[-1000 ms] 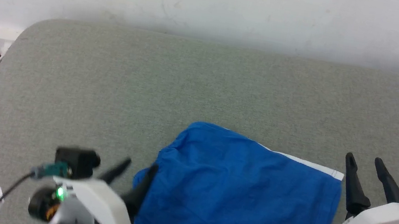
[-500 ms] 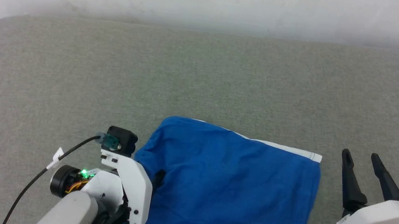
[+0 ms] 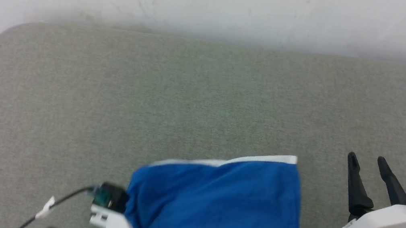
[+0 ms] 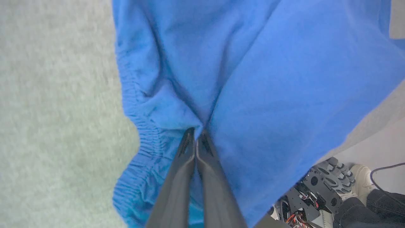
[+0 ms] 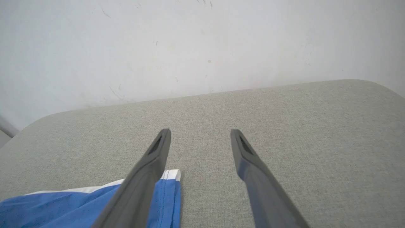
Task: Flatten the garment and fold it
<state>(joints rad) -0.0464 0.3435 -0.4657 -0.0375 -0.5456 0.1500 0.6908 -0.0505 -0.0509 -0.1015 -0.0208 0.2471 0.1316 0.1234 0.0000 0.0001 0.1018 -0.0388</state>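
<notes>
Slippage risk: left end effector (image 4: 195,134) pinching only a shallow fold of thin garment (image 4: 284,79) at its tips; right end effector (image 3: 366,161), lower right, spread, empty, no backup.

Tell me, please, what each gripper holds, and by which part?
The left gripper pinches the blue shorts beside the gathered waistband; the right gripper holds nothing.

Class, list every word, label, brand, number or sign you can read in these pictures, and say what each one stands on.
No text can be read in any view.
The blue shorts: plain fabric with a white edge band, no print or label showing.
The white tag on the cable: too small to tell whether it bears writing.
The wall: faint scuff marks, no lettering.
</notes>
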